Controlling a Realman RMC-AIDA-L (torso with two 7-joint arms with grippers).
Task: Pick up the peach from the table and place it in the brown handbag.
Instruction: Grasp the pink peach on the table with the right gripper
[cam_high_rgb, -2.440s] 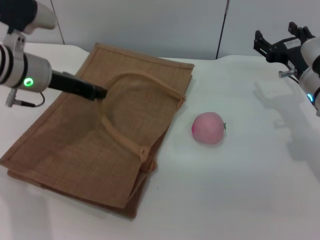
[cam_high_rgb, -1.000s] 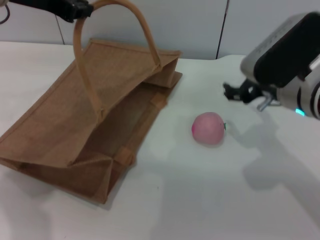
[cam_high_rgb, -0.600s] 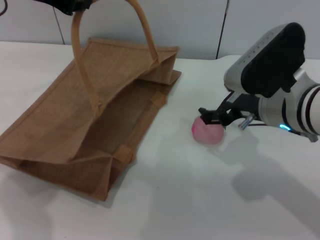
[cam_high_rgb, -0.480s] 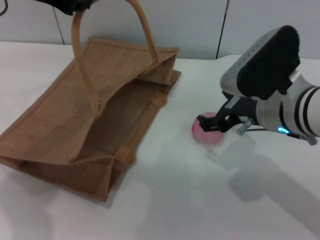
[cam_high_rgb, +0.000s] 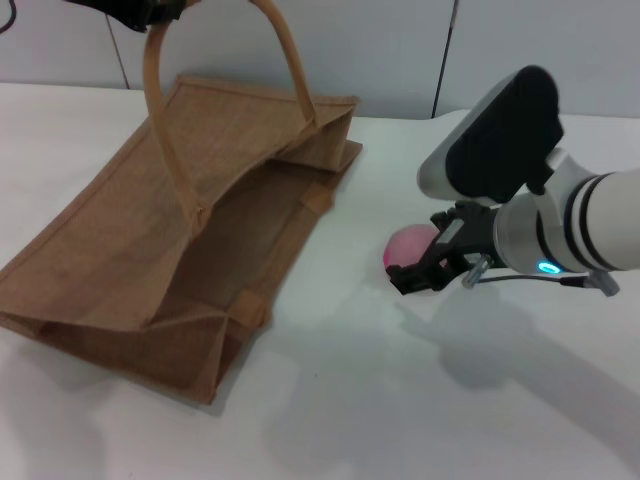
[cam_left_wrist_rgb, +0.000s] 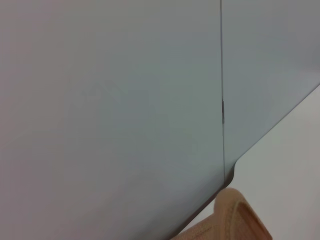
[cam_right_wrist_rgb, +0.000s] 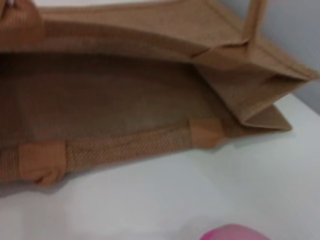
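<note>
Hiding most of the peach (cam_high_rgb: 408, 243) — right claw (cam_high_rgb: 428, 268), grip unclear; left claw (cam_high_rgb: 150, 12) pinches handle (cam_high_rgb: 160, 110).

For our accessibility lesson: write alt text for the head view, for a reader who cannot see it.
The right gripper is down at the pink peach on the white table. Beside it, the left gripper holds one handle of the brown handbag up, so its mouth gapes toward the peach.

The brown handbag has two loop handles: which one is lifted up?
On the brown handbag, the upper handle is lifted, arching high with the left gripper at its top. The lower handle is not seen raised; only its tabs show on the bottom edge.
</note>
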